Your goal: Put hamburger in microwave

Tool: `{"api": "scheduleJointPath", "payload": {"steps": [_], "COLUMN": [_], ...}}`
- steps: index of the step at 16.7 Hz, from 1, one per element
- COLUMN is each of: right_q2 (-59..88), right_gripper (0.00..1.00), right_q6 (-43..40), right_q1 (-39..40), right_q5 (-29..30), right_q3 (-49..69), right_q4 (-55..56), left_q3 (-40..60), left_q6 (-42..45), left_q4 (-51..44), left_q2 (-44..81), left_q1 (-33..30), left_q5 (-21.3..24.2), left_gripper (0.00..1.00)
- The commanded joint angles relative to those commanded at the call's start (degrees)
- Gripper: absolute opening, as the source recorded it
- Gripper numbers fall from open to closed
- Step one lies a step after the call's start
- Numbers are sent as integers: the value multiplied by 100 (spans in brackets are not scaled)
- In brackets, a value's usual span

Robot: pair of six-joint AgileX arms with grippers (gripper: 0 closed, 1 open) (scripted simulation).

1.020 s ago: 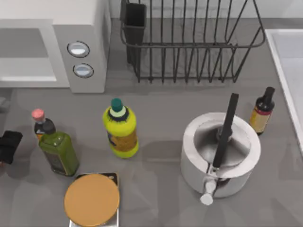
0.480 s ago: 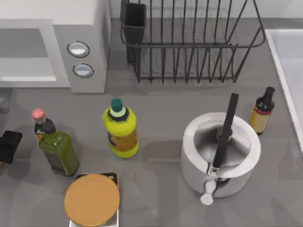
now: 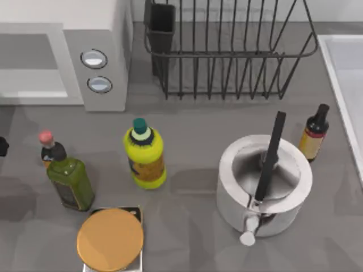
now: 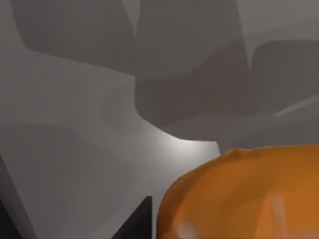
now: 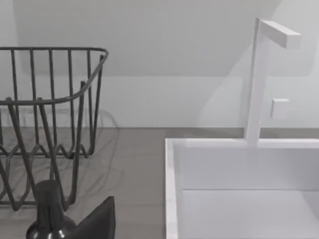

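Left wrist view: the hamburger (image 4: 244, 194) sits very close under the camera, orange-tan with pale glossy patches, over grey tabletop crossed by shadows. A dark finger (image 4: 137, 221) of the left gripper shows just beside it. Contact between finger and bun cannot be made out, so whether the gripper is clamped on the bun or merely beside it cannot be told. Top view: the microwave (image 3: 62, 54) stands at the table's far left, its cavity facing the near side, grey panel with two knobs (image 3: 94, 59) to the cavity's right. A dark sliver at the left edge (image 3: 3, 146) is probably part of the left arm, in front of the microwave. Also on the table: olive-green bottle (image 3: 71, 181), yellow bottle (image 3: 145, 156), flat orange disc (image 3: 110, 239), steel pot (image 3: 264, 184), wire rack (image 3: 227, 48). Right wrist view: looks toward the rack and a white sink (image 5: 239, 184); the right arm appears parked at that side. Judgement: the step in hand is the carry toward the microwave. The next move calls for lining the bun up with the cavity mouth and clearing the sill.
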Motion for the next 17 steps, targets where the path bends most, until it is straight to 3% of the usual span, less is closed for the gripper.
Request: {"api": "scheduleJointPath", "payload": {"steps": [4, 10, 13, 17], "right_q2": [0, 0, 0, 0], "right_gripper": [100, 100, 100, 100], "right_q6": [0, 0, 0, 0], "right_q1": [0, 0, 0, 0], "right_q5": [0, 0, 0, 0], "right_q3": [0, 0, 0, 0], "right_q4": [0, 0, 0, 0], "left_q3": [514, 523, 608, 714], "left_q6": [-27, -30, -142, -390], "left_q4": [-610, -547, -20, 1501], "left_q2": [-334, -302, -103, 409], "left_q1": [-10, 1, -6, -46], "left_q5": [2, 11, 111, 338], "left_gripper": [0, 0, 0, 0]}}
